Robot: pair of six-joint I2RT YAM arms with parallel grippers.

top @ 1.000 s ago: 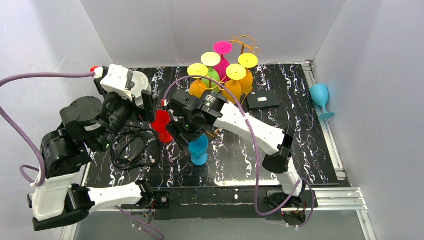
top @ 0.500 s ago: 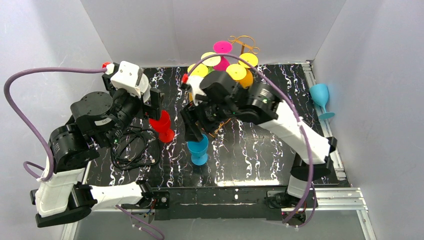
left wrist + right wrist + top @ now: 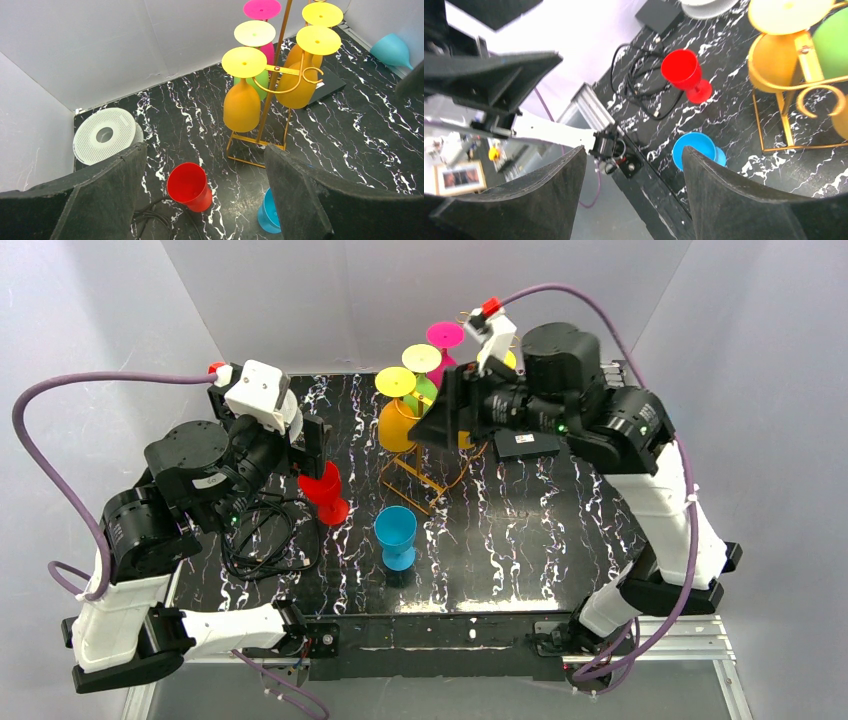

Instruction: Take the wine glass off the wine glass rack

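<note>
While both arms hang raised over the tabletop (image 3: 560, 540), neither holds anything. Rack (image 3: 266, 112) stands upright at the far middle, w/ glasses hung bowl-down on its arms, feet on top: orange glass (image 3: 242, 106) on the near left, 2nd orange glass (image 3: 296, 82) to its right, green glass, pink glass and 3rd orange glass behind. All five sit on the wire, none lifted off.

Left gripper (image 3: 312, 445): jaws spread wide, empty, poised above the red glass (image 3: 325, 485), which stands upright on the tabletop left of the rack. In the left wrist view the red glass shows low in the gap, no contact.

Right gripper (image 3: 445, 422): jaws also spread, empty, up high just in front of the rack's right side, covering part of it from above. Touching or not, can't tell from the top view. Right wrist view has the rack off to the right, outside the gap.

Blue glass (image 3: 396, 535) stands upright near the rack's base, on the front side. 2nd blue glass (image 3: 640, 435) sits at the tabletop's far right edge, well apart from the rest. Black box (image 3: 527, 443) lies just right of the rack, cable (image 3: 255, 540) is coiled at the left, and white disc (image 3: 104, 135) is in the far left corner.
</note>
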